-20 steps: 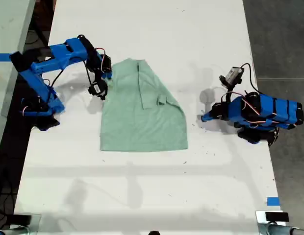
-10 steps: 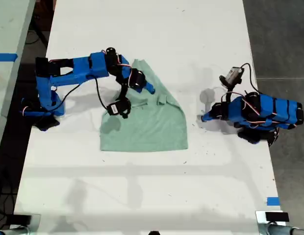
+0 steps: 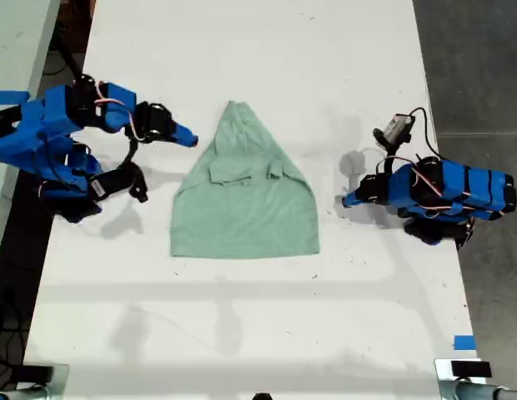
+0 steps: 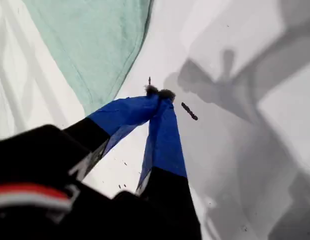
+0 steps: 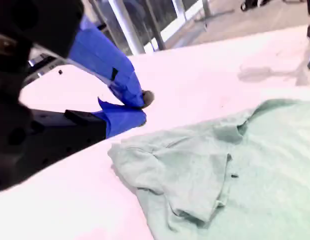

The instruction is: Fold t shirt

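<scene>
The t shirt [image 3: 246, 208] lies flat in the middle of the white table [image 3: 242, 333]. It is pale mint green, with both upper sides folded inward so it narrows to a point at the far end. My second gripper [image 3: 190, 139] hovers just off that narrow end, toward the exterior view's left, jaws together and empty. Its wrist view shows the fingertips [image 5: 143, 107] above bare table beside the folded sleeves of the t shirt [image 5: 255, 170]. My first gripper [image 3: 346, 201] rests shut and empty at the exterior view's right. Its tips [image 4: 157, 92] sit a short way from the t shirt's edge [image 4: 85, 40].
A blue tape mark [image 3: 464, 342] sits near the table's front corner at the exterior view's right, with grey floor [image 3: 475, 67] beyond that edge. Another pale table [image 3: 17, 58] stands at the exterior view's left. A small dark speck [image 4: 189, 111] lies by my first gripper.
My second arm has pulled back toward the exterior view's left, off the shirt. The shirt's side nearest that arm now lies folded inward. My first arm has not moved.
</scene>
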Action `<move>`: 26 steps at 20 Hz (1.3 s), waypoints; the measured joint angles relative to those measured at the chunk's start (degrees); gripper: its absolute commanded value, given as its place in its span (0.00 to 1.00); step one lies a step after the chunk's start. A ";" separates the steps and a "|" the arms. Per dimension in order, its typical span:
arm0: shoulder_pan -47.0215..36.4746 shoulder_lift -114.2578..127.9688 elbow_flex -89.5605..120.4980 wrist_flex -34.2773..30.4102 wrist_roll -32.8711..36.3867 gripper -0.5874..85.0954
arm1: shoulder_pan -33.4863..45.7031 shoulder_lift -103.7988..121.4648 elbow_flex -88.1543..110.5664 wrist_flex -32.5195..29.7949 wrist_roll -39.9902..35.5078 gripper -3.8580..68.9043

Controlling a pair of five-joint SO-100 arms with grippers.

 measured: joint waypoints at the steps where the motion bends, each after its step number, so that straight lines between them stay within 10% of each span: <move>1: 1.76 10.55 10.37 -1.67 -3.16 0.00 | 0.00 0.00 0.00 0.00 0.00 0.03; 7: 2.29 53.17 56.16 -5.36 -6.77 0.00 | 0.00 0.00 0.00 0.00 0.00 0.03; 26: 0.79 58.97 58.36 -4.13 -6.94 0.00 | 0.00 0.00 0.00 0.00 0.00 0.03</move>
